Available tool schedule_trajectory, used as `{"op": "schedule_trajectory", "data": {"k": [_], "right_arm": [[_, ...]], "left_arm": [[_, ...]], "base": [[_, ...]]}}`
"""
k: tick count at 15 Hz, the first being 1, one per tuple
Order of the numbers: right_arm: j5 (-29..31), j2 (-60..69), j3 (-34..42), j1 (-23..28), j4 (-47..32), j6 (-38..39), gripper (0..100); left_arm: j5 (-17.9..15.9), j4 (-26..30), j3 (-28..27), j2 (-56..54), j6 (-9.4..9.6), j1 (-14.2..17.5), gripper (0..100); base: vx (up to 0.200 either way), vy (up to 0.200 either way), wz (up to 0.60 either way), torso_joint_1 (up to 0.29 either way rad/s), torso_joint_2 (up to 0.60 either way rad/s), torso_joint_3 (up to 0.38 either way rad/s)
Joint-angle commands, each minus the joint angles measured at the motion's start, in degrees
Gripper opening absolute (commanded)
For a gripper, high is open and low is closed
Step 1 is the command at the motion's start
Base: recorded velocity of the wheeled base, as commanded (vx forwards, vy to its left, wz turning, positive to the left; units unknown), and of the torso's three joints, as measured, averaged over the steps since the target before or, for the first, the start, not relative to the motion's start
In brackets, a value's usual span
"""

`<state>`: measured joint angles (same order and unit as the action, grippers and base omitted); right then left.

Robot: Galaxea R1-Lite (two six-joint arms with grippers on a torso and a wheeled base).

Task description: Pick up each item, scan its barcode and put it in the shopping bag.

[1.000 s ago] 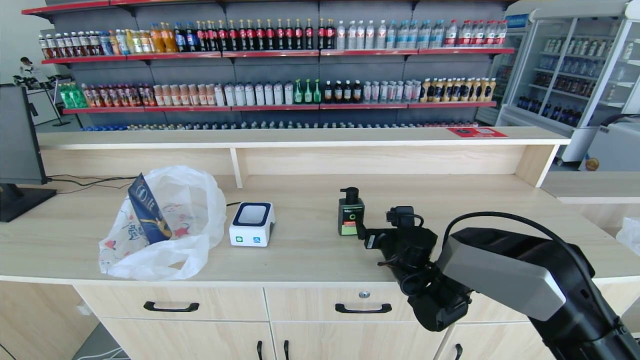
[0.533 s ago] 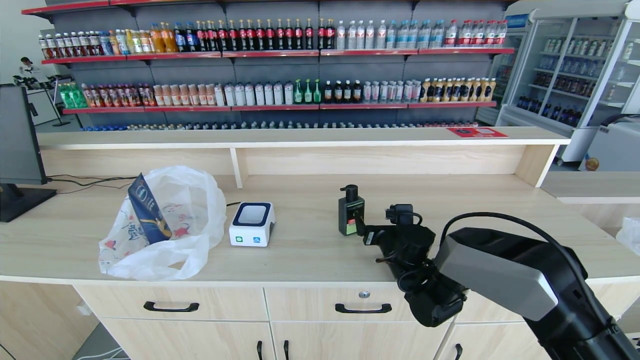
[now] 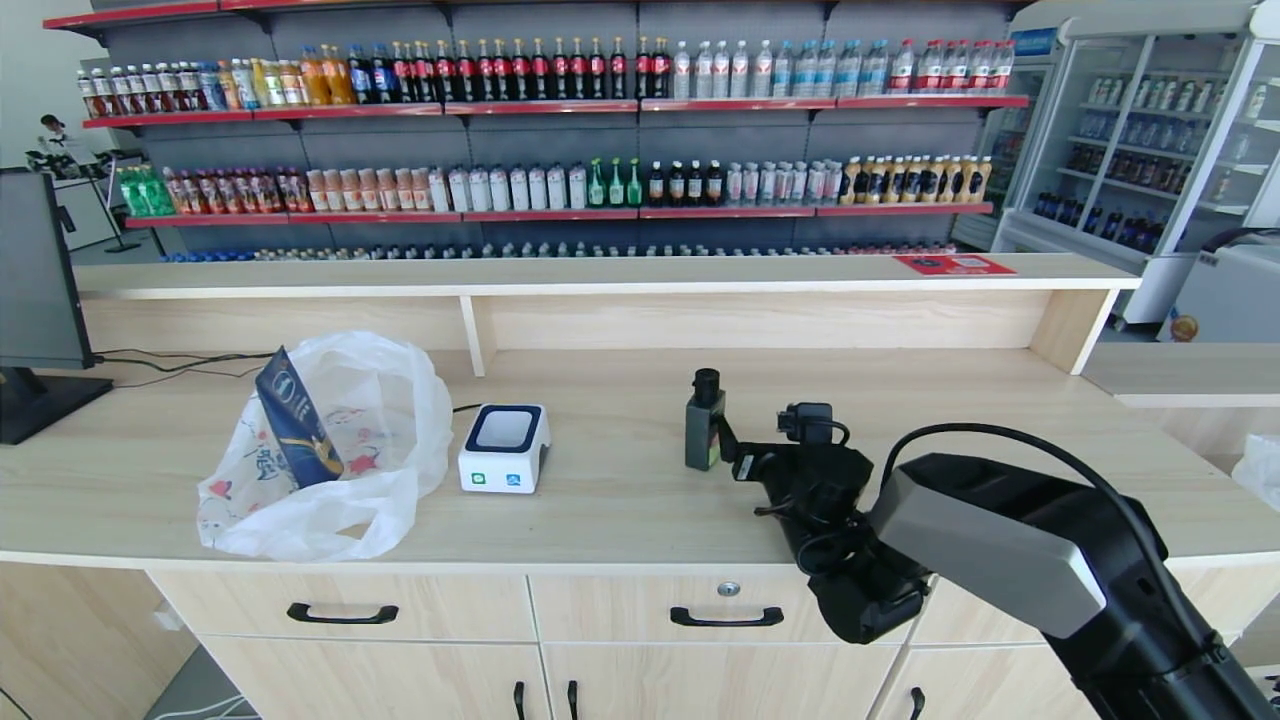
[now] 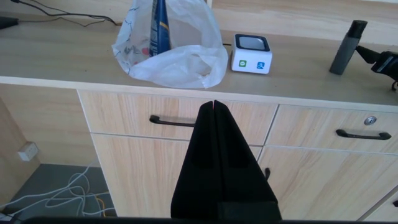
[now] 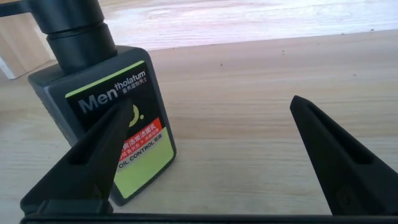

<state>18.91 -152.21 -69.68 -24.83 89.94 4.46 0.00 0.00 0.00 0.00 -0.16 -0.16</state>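
Pump bottle (image 3: 703,428) beside low, wide-spread right gripper (image 5: 211,106)

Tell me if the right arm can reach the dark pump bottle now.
Probably yes: the open right hand sits right beside the dark green-labelled plastic pump bottle, with nothing on the wooden counter between them.

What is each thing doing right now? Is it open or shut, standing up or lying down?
Bottle: standing upright on the counter, not gripped.
Bag: open, slumped on the counter.
Blue packet: standing up inside the bag.
Scanner: sitting on the counter, between bag and bottle.
Right gripper: open, right at the bottle.
Left gripper: shut, down in front of the drawers.
Drawers: shut.
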Motion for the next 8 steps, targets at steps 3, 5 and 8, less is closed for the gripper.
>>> {"op": "schedule_trajectory", "data": {"k": [3,5,8], "right_arm": [[-0.1,-0.2,-0.6,0.0,0.1,0.0,100],[-0.1,-0.5,-0.9,0.0,0.1,0.0,100],[0.0,-0.7,-0.6,0.9,0.1,-0.2,100]], "left_arm": [[0.0,0.0,0.0,0.0,-0.02,0.0,0],[0.0,0.0,0.0,0.0,-0.02,0.0,0],[0.0,0.0,0.0,0.0,-0.02,0.0,0]], "base": [[0.0,0.0,0.0,0.0,0.0,0.0],[0.0,0.0,0.0,0.0,0.0,0.0],[0.0,0.0,0.0,0.0,0.0,0.0]]}}
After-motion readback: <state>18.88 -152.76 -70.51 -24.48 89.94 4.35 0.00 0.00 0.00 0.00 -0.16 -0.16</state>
